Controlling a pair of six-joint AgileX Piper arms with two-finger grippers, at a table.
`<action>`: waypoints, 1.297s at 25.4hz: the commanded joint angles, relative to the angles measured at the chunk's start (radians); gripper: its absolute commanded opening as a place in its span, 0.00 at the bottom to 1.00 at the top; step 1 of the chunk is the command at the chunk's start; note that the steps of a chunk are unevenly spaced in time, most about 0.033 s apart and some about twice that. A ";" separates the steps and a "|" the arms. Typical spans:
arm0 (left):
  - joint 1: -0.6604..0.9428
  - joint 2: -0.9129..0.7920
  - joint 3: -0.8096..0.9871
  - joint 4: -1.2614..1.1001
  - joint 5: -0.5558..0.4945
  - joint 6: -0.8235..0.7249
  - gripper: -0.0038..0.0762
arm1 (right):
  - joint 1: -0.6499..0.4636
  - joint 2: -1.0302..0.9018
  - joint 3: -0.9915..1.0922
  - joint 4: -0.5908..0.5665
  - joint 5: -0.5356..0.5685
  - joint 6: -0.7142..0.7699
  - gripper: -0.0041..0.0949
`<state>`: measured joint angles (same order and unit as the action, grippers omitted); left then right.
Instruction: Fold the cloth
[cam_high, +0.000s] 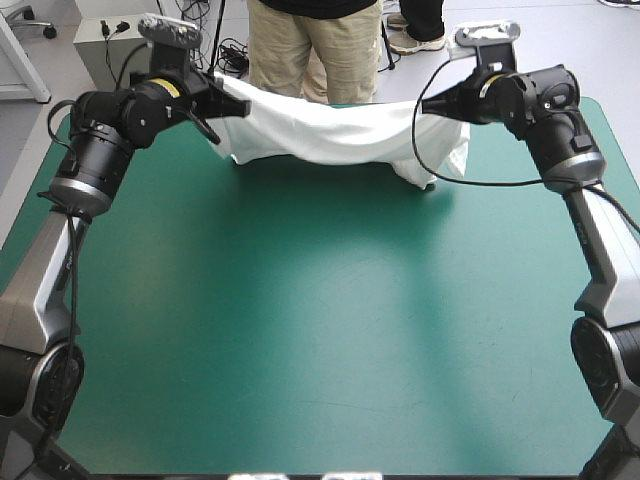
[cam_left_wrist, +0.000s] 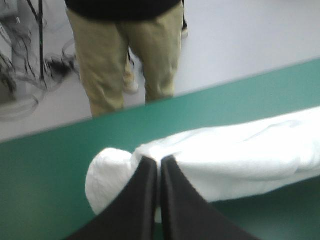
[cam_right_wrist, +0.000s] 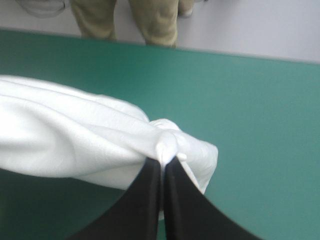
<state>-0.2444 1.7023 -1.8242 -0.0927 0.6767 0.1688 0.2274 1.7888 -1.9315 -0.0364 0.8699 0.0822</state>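
The white T-shirt (cam_high: 330, 132) hangs stretched between my two grippers above the far part of the teal-green table, sagging in the middle with loose ends drooping at both sides. My left gripper (cam_high: 215, 97) is shut on the T-shirt at its left end; in the left wrist view the black fingers (cam_left_wrist: 150, 190) meet in a point with white cloth (cam_left_wrist: 240, 157) bunched ahead of them. My right gripper (cam_high: 428, 105) is shut on the T-shirt at its right end; the right wrist view shows the gripper (cam_right_wrist: 164, 162) pinching a gathered knot of fabric (cam_right_wrist: 75, 140).
The table's far edge (cam_high: 400, 103) runs just behind the hanging shirt. The wide teal-green cover (cam_high: 320, 320) lies bare in front of it toward the near edge. A black cable (cam_high: 440, 170) loops down from the right wrist over the shirt's right end.
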 joint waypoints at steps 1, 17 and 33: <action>-0.003 -0.076 0.109 -0.021 0.034 -0.046 0.04 | -0.007 -0.074 0.090 0.070 0.024 -0.072 0.02; -0.054 -0.371 0.882 -0.149 0.181 -0.001 0.04 | 0.082 -0.357 0.833 0.229 0.140 -0.181 0.02; -0.096 -0.520 1.138 -0.156 0.291 0.035 0.60 | 0.146 -0.532 1.138 0.331 0.086 -0.105 0.45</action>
<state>-0.3356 1.2057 -0.6677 -0.2237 0.9647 0.2021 0.3735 1.2821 -0.7738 0.2743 0.9806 -0.0338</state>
